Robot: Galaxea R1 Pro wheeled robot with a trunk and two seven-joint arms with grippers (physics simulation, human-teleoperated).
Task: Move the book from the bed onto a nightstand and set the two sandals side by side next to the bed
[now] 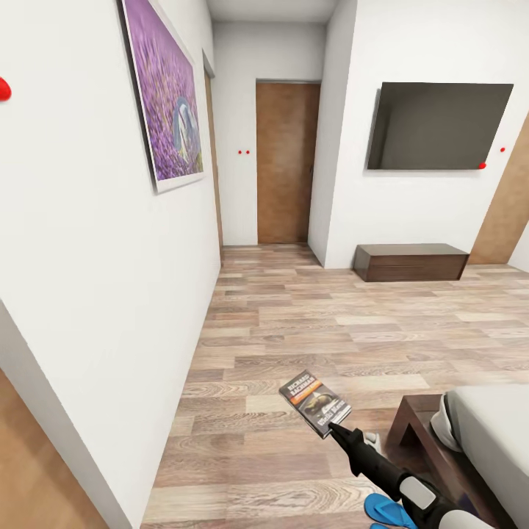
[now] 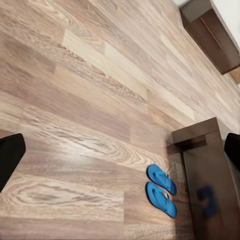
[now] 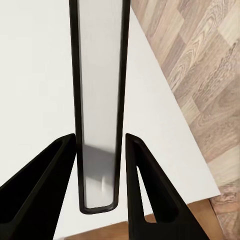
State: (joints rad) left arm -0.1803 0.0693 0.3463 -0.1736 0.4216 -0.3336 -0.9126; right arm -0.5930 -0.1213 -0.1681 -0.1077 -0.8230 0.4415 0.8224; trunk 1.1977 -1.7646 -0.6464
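Observation:
My right gripper (image 1: pixel 336 428) is shut on the book (image 1: pixel 314 402), a dark paperback with an orange title band, and holds it up above the wood floor. In the right wrist view the book (image 3: pixel 98 100) stands edge-on between the two black fingers (image 3: pixel 45 190). The two blue sandals (image 2: pixel 161 190) lie side by side on the floor, close to the dark corner of the bed (image 2: pixel 200 160). One sandal (image 1: pixel 389 510) shows beside my right arm. The bed (image 1: pixel 492 426) with its grey mattress is at the lower right. My left gripper (image 2: pixel 120 152) hangs open above the floor. The nightstand is out of view.
A white wall with a purple picture (image 1: pixel 165 95) runs close along the left. Ahead are a brown door (image 1: pixel 286 162), a wall-mounted TV (image 1: pixel 437 125) and a low dark cabinet (image 1: pixel 410 261) under it. Wood-plank floor (image 1: pixel 294 323) lies between wall and bed.

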